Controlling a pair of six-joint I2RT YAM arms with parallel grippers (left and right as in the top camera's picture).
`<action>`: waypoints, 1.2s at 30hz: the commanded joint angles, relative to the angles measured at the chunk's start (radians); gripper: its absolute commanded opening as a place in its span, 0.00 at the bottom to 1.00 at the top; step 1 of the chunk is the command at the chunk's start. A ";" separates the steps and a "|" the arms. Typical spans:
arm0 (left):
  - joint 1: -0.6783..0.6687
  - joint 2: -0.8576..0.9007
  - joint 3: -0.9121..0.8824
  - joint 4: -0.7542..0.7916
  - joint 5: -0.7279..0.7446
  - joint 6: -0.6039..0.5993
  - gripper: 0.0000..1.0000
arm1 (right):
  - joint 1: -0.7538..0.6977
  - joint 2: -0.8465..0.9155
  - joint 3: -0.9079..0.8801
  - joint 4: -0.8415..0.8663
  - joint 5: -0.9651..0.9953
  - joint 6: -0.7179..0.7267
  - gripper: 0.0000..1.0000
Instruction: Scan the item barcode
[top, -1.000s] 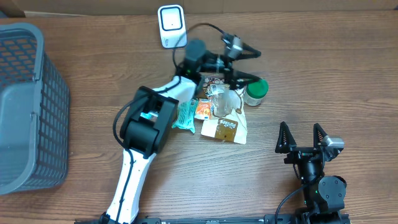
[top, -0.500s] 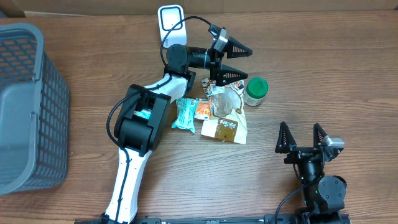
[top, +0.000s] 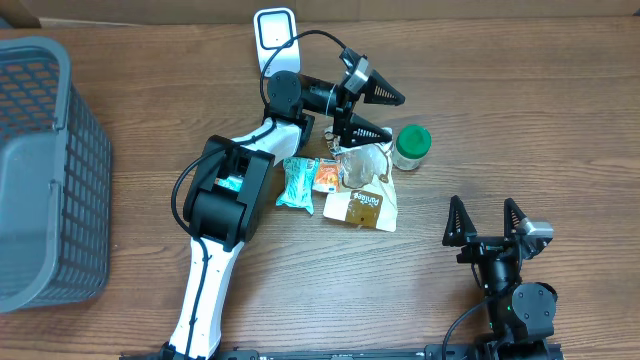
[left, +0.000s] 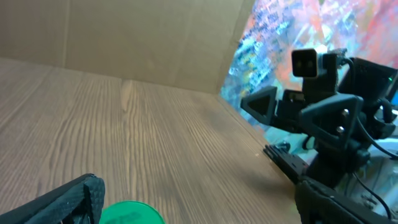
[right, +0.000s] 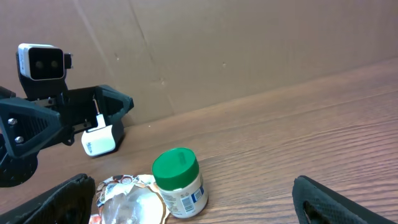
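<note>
Left gripper (top: 398, 117) sits tipped slightly lower than half a second ago, jaws apart and empty; I judge the upright green-lidded jar (top: 411, 146) just ahead, beside one fingertip, far nearer than the wide-open right gripper (top: 481, 203).

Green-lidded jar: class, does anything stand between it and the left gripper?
Nothing visible does. The left gripper, jaws open, hangs close beside the jar, whose green lid shows at the bottom edge of the left wrist view. The clear wrapper lies off to the jar's side, out of the path.
</note>
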 joint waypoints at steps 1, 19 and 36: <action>0.008 -0.030 0.001 0.002 0.034 0.028 0.99 | -0.006 -0.008 -0.011 0.004 0.003 -0.001 1.00; 0.060 -0.030 0.001 -0.432 -0.185 -0.017 1.00 | -0.006 -0.008 -0.011 0.004 0.003 -0.001 1.00; 0.074 -0.091 0.001 -0.700 -0.249 -0.049 1.00 | -0.006 -0.008 -0.011 0.004 0.003 -0.001 1.00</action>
